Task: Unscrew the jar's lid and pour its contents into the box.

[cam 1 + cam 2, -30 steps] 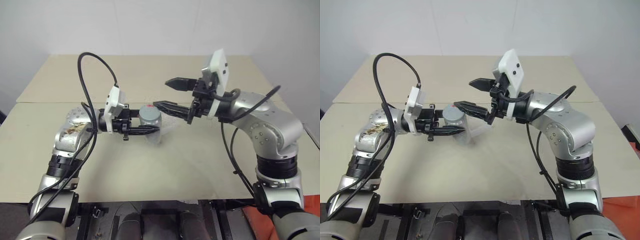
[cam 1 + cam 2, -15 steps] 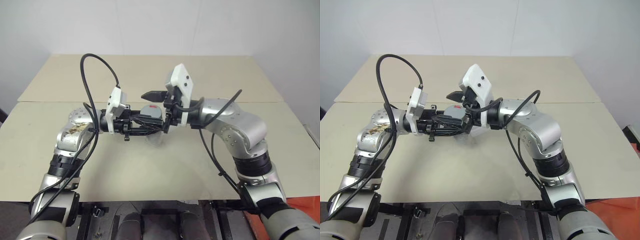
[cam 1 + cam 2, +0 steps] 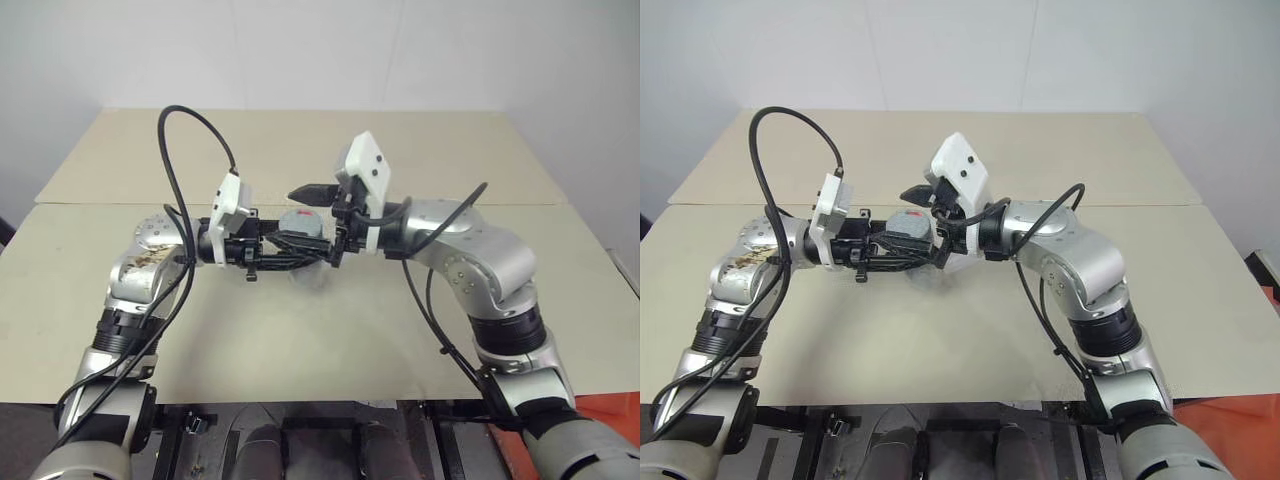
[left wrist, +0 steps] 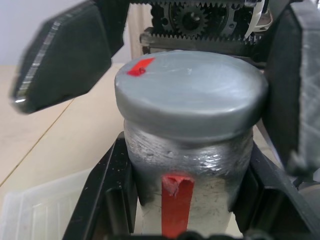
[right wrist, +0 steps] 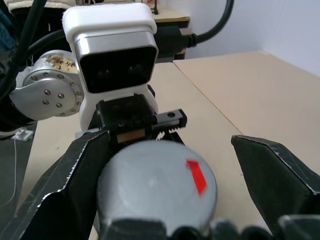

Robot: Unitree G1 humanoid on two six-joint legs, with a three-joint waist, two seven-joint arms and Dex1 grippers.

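The jar (image 4: 187,165), silver-grey with a red stripe, hangs above the table with my left gripper (image 3: 297,252) shut on its body. Its fingers (image 4: 112,200) press the jar from both sides. The grey lid (image 4: 190,95) sits on top of the jar and bears a red mark. My right gripper (image 3: 297,216) is open, and its black fingers (image 5: 65,185) stand on either side of the lid (image 5: 157,187) with a gap on only one side. The clear box (image 3: 316,278) lies on the table just below the jar. The contents are hidden inside the jar.
The beige table (image 3: 300,340) is made of two tops with a seam running across behind the arms. A black cable (image 3: 190,130) loops up over my left arm. A white wall stands behind the table.
My right gripper has swung left from beside the jar, and its open fingers now straddle the lid. The left gripper and the jar have stayed in place.
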